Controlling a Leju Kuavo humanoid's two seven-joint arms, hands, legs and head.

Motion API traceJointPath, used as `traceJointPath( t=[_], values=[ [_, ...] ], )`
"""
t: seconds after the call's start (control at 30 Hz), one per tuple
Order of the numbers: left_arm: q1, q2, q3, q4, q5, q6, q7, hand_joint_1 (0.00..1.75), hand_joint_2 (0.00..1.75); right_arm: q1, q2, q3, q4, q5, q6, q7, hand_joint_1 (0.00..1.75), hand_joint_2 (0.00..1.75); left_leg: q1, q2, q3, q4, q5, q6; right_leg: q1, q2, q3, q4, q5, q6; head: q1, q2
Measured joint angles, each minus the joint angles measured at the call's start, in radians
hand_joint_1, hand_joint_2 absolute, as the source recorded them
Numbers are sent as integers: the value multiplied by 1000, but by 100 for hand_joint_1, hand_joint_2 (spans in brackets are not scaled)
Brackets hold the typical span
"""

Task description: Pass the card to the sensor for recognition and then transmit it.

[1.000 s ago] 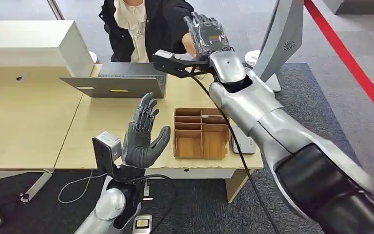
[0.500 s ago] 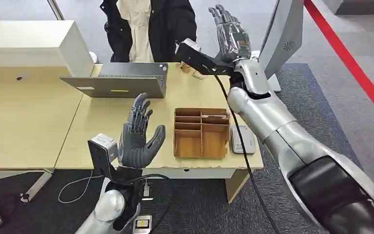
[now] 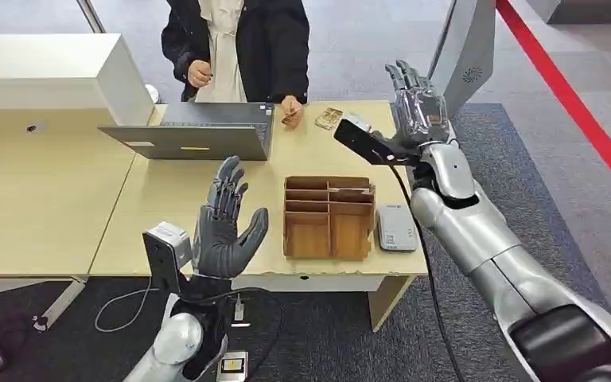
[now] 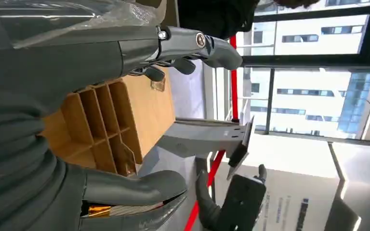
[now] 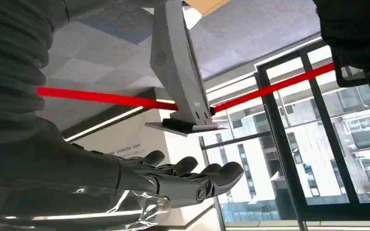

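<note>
Withdrawn from the person (image 3: 239, 40), right hand (image 3: 415, 107) empty, fingers spread; card unclear.

The person (image 3: 239, 40) is cut off at the top edge.

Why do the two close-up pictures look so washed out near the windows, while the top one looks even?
Head view: soft, even indoor light on the pale wooden desk, nothing blown out. Left wrist view: bright daylight through the tall glass windows bleaches the floor, and the grey left hand is close and soft. Right wrist view: the same backlight leaves the dark right hand dim.
</note>
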Motion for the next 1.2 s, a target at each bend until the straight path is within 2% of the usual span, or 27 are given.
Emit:
traceJointPath(
  t=[0.23, 0.43, 0.63, 0.87, 1.07, 1.2],
  values=[
    [-1, 0, 0, 1, 5, 3, -3, 0, 175, 51, -50, -3, -78, 52, 52, 5, 0, 175, 0, 0, 0, 0, 0, 0, 0, 0, 0, 0, 0, 0, 0, 0],
    [-2, 0, 0, 1, 7, 6, -3, 0, 175, 76, -76, -2, -116, 97, 127, 4, 0, 175, 0, 0, 0, 0, 0, 0, 0, 0, 0, 0, 0, 0, 0, 0],
    [-2, 0, 0, 2, 9, 6, -3, 0, 175, 89, -87, 0, -133, 121, 147, 4, 0, 175, 0, 0, 0, 0, 0, 0, 0, 0, 0, 0, 0, 0, 0, 0],
    [-2, 0, 0, 2, 11, -15, 4, 0, 175, 119, -92, 0, -139, 132, 209, 9, 0, 175, 0, 0, 0, 0, 0, 0, 0, 0, 0, 0, 0, 0, 0, 0],
    [-2, 0, 0, 2, 10, -15, 6, 0, 175, 135, -92, 4, -143, 141, 224, 10, 0, 175, 0, 0, 0, 0, 0, 0, 0, 0, 0, 0, 0, 0, 0, 0],
    [-2, 0, 0, 2, 8, -15, 12, 0, 175, 139, -91, 13, -144, 152, 261, 10, 0, 175, 0, 0, -1, 0, 0, 0, 0, 0, 0, 0, 0, 0, 0, 0]
  ],
)
